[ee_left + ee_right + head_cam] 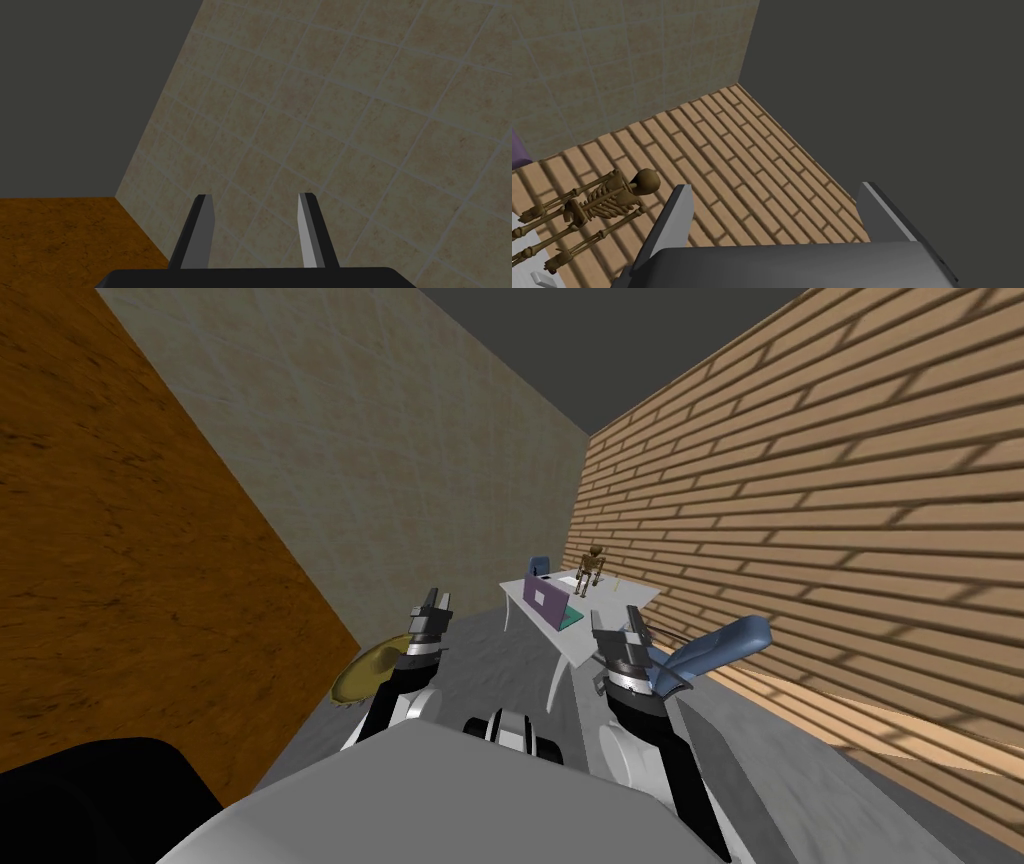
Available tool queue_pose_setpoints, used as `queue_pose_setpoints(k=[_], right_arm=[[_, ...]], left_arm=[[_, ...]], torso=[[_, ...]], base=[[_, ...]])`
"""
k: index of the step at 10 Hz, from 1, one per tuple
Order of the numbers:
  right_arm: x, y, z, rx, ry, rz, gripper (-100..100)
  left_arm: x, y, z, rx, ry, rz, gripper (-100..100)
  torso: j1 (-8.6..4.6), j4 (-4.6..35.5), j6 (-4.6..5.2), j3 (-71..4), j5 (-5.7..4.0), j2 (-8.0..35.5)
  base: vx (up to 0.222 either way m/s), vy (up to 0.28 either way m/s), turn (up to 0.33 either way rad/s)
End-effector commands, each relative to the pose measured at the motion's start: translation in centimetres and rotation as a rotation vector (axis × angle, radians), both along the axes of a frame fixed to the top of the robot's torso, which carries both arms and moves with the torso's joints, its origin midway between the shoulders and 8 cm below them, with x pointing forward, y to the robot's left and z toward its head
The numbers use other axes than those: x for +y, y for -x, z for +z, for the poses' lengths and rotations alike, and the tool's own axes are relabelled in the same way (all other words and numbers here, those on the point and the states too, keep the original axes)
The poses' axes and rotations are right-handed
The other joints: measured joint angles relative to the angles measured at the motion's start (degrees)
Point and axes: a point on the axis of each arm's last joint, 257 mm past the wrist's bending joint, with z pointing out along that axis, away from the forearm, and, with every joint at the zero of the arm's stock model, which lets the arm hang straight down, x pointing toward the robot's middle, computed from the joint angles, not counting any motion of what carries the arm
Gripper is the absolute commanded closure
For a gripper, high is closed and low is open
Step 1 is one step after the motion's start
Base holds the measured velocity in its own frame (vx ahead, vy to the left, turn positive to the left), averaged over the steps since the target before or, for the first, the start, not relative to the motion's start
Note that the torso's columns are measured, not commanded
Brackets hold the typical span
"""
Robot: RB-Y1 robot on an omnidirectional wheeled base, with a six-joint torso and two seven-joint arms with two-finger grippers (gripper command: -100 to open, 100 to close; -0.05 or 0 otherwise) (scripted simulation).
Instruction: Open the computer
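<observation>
Currently at the approach stage; nothing has been touched yet.

Left side: a round golden mat [372, 672] lies on the floor against the orange-brown wall. The left gripper [433, 600] is held up in front of the chest. Its wrist view shows the fingers [199, 230] spread apart with nothing between them, so this arm looks idle.

Centre: the white desk [603, 606] stands well ahead, against the brick wall [820, 488]. The computer [547, 599] sits on the desk's near-left part, a purple slab over a teal base. The slab seems to stand raised, but it is too small here to say how far the lid is up. A brown skeleton figure [591, 569] stands on the desk behind it, near the brick wall.

Right side: the right gripper [634, 616] is also raised. Its fingers [671, 220] are wide apart and hold nothing, and they aim at the brick wall, to the right of the skeleton figure [592, 205]. A blue chair [722, 646] sits just beside this arm.

Judgement: no step is done. Still to do: close the gap to the desk, bring a gripper to the lid edge, then lift it.
</observation>
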Motion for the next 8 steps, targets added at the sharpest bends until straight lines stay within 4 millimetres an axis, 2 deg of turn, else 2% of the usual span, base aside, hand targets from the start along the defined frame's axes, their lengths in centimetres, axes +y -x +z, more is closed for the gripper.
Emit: queue_pose_setpoints(k=[1,8], right_arm=[[0.6,-0.8,0.0,-0.003,-0.106,0.094,-100],[2.1,-2.4,-0.3,-0.003,-0.337,0.298,-100]], left_arm=[[0.0,0.0,0.0,0.0,0.0,0.0,0],[0.0,0.0,0.0,0.0,0.0,0.0,0]], torso=[[0.06,0.01,0.02,0.01,0.02,0.03],[-0.12,0.0,-0.01,-0.01,-0.03,-0.02]], base=[[0.011,-0.104,0.07],[0.019,-0.111,0.064]])
